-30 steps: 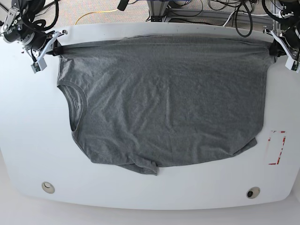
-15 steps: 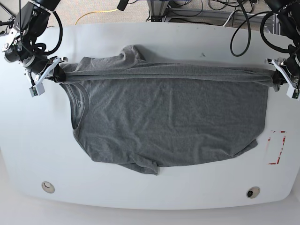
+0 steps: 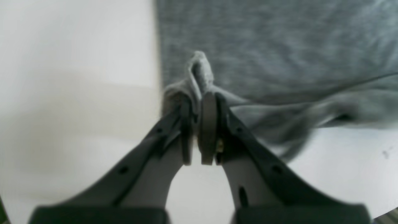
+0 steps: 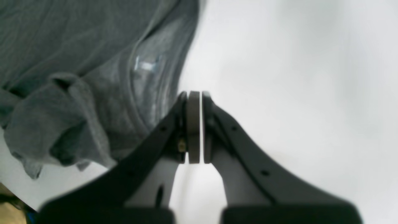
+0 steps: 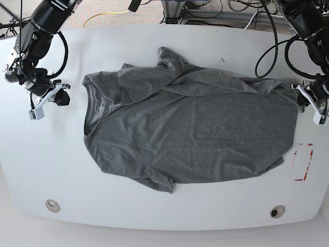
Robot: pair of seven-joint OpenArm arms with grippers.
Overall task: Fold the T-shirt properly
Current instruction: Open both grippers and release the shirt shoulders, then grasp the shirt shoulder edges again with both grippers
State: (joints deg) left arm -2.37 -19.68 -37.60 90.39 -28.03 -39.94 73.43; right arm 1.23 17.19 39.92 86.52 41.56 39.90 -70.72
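On the white bench [image 5: 164, 216], the T-shirt [image 5: 195, 139] is lying spread sideways, neck toward the base view's left, with its far edge flopped over in an untidy diagonal heap. At the hem side, the left end effector [image 5: 304, 99] is clenching a bunched corner of the fabric, and its wrist view is showing cloth pinched between the pads. The right end effector [image 5: 57, 99] is sitting just beside the collar, apart from the shirt; its pads are pressing together on nothing, with bare bench beyond them.

The step in hand, I judge, is a lengthwise fold of the far edge over the body, and it is going unevenly because only one corner is being held. Doing it well is calling for the free end effector to take the shoulder corner near the collar again, then for both to be pulling the edge gently taut and carrying it level across the body, setting it down flat so no ridge gets trapped underneath. Tugging too hard at the held corner risks dragging the whole shirt along the bench.

Counting: one T-shirt, two end effectors, one bench, one red-marked patch [image 5: 303, 162] beside the hem.
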